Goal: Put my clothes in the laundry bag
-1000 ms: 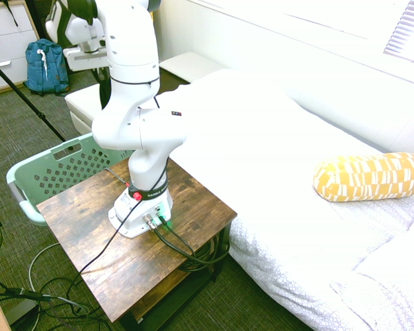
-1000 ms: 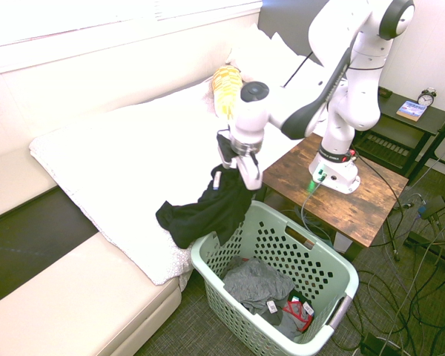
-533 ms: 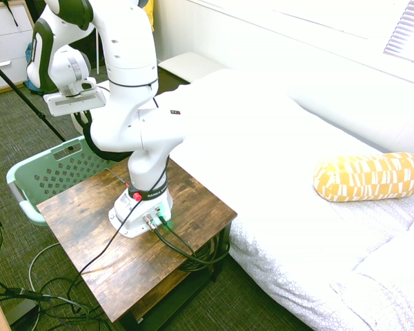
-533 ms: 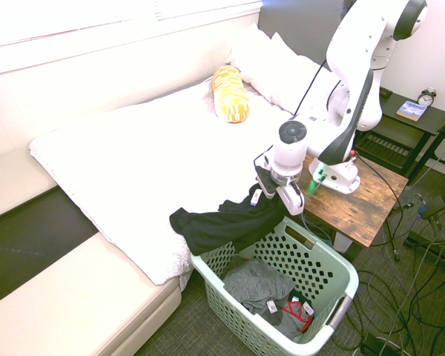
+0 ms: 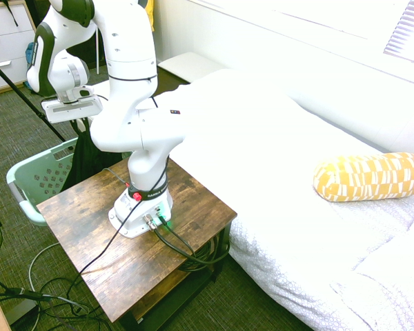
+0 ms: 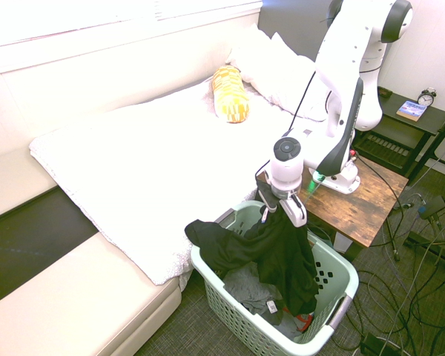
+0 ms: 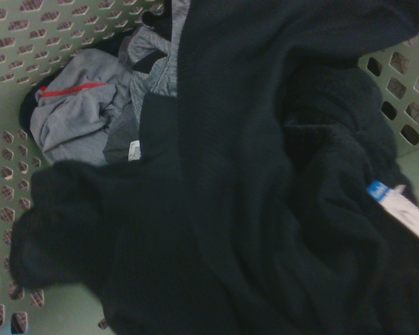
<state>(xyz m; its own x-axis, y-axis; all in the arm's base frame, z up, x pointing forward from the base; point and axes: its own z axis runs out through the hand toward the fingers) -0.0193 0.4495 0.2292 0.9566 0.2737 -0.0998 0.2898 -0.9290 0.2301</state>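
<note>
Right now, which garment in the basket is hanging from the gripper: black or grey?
The black garment: it hangs from the gripper and drapes over the basket rim. The grey one lies loose at the bottom.

You are looking at a white bed [image 5: 276, 158] running along the wall, with a yellow patterned bolster [image 5: 370, 176] lying on it and white pillows [image 6: 282, 67] sitting at its head. A wooden table [image 5: 186, 238] is standing beside the bed. A blue backpack [image 5: 30, 55] is leaning by the drawers [image 5: 3, 41]. On a dark shelf, a small alarm clock [image 6: 427, 97] is standing next to a blue book [image 6: 411, 110]. A grey garment [image 7: 80, 115] is lying crumpled in the wrist view.
</note>
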